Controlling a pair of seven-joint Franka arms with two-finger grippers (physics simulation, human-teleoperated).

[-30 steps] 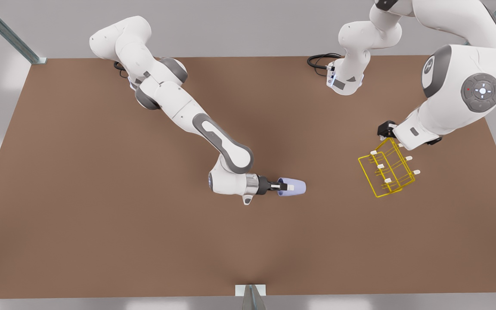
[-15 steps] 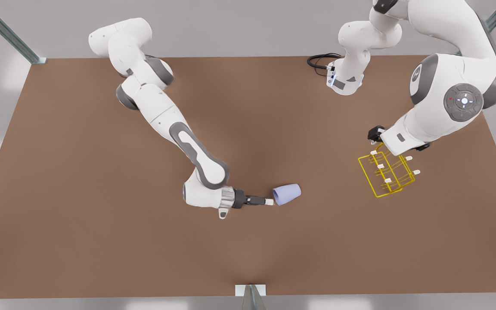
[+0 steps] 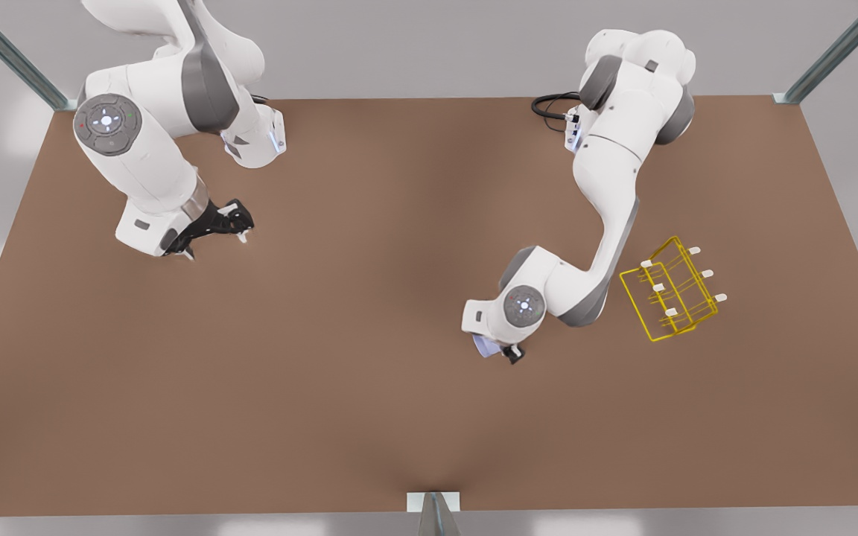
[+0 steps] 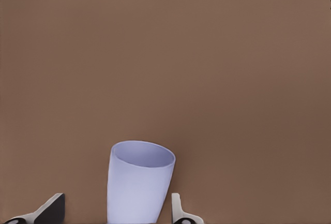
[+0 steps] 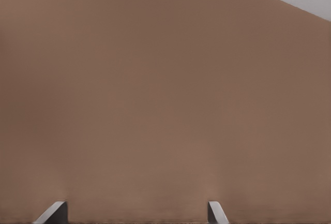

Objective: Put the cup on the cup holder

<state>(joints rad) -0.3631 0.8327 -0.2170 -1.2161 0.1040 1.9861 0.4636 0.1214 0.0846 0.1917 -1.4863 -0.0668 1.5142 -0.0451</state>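
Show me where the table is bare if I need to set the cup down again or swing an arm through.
Bare brown table runs between the two arms and along the whole near edge. It is tight only on the front view's right, where the left gripper straddles the lying cup, open, beside the yellow cup holder. The right gripper waits open at far left.
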